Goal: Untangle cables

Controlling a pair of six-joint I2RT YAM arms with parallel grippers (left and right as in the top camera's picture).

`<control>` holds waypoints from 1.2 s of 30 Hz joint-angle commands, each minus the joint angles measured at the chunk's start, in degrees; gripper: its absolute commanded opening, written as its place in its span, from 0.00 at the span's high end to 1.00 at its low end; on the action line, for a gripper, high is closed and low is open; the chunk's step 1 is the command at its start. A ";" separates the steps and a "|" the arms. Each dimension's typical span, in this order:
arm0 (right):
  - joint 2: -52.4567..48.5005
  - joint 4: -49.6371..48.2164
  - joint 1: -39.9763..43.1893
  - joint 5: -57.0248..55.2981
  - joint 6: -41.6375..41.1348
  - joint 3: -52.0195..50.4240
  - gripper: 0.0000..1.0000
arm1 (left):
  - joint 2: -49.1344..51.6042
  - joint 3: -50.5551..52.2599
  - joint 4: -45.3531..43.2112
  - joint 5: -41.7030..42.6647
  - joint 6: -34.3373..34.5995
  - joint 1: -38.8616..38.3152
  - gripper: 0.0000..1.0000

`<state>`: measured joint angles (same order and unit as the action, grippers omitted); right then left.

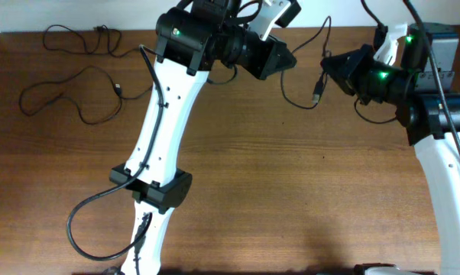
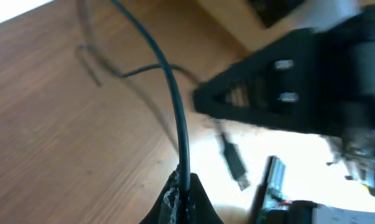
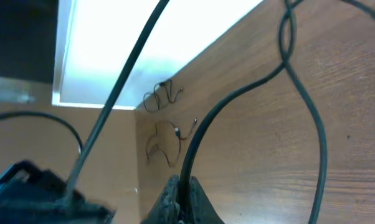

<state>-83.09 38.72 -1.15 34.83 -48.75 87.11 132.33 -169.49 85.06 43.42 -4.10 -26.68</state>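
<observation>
One thin black cable (image 1: pixel 299 105) hangs in a slack loop between my two grippers near the table's far edge, its plug end (image 1: pixel 317 92) dangling. My left gripper (image 1: pixel 289 59) is shut on this cable (image 2: pixel 169 74) in the left wrist view (image 2: pixel 182 185), with the plug (image 2: pixel 236 163) just beyond. My right gripper (image 1: pixel 326 67) is shut on the same cable (image 3: pixel 225 106) in the right wrist view (image 3: pixel 184 190). Two other cables lie loose at the far left, one at the back (image 1: pixel 98 32) and one in front of it (image 1: pixel 117 87); both show small in the right wrist view (image 3: pixel 162 93) (image 3: pixel 166 138).
The left arm (image 1: pixel 165 114) crosses the table from the front to the back centre, with its thick black base cable (image 1: pixel 77 229) looping at the front left. The right arm (image 1: pixel 444 176) stands along the right side. The table's far edge (image 1: pixel 100 29) runs just behind the grippers.
</observation>
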 commanded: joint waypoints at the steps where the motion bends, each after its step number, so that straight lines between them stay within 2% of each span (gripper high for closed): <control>1: -1.68 -0.33 0.00 -2.19 -2.78 1.07 0.96 | -1.81 -0.15 -1.99 13.57 3.54 0.00 1.00; 4: -3.58 -0.42 -0.04 -2.12 -3.23 1.07 0.96 | -1.81 -0.15 -4.55 18.05 10.62 -0.07 1.00; 11: -8.09 -0.94 -2.21 -2.56 -3.19 1.07 0.96 | -1.81 -0.15 -15.04 18.58 25.24 0.59 1.00; 14: -8.70 -2.64 -1.49 0.44 -4.28 1.07 0.96 | -1.81 -0.15 -14.51 16.90 24.72 0.59 1.00; 15: -8.61 -3.69 -0.50 3.34 -4.28 1.09 0.96 | -1.81 -0.15 -14.16 14.21 22.97 0.59 1.00; 17: -8.50 -4.00 3.76 9.99 -5.33 1.09 0.96 | -1.81 -0.15 -9.84 2.78 21.14 0.59 1.00; 18: -8.50 -3.78 6.36 11.45 -5.42 1.09 0.96 | -1.81 -0.15 -8.63 2.21 21.09 0.59 1.00; 20: -8.50 -3.61 8.15 11.58 -6.56 1.09 0.96 | -1.81 -0.15 -8.50 2.78 21.11 0.59 1.00; 23: -8.50 -3.69 8.07 11.74 -8.22 1.09 0.96 | -1.81 -0.15 -9.20 10.51 21.18 0.42 1.00; 26: -8.50 -6.27 7.17 14.71 -11.04 1.09 0.96 | -1.81 -0.15 -8.74 6.43 21.16 0.42 1.00; 31: -8.50 -10.69 7.08 16.22 -18.45 1.09 0.96 | -1.81 -0.15 -7.30 4.66 21.18 -1.51 1.00; 33: -8.52 -10.69 6.29 13.66 -19.47 1.09 0.96 | -1.81 -0.15 -7.69 7.69 21.27 -2.93 1.00; 36: -8.57 -10.73 2.25 6.16 -19.47 1.07 0.96 | -1.81 -0.15 -8.70 10.27 26.12 -4.11 1.00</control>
<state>-91.74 28.36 4.56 47.46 -67.33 87.11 132.31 -169.49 77.01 50.06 18.70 -29.98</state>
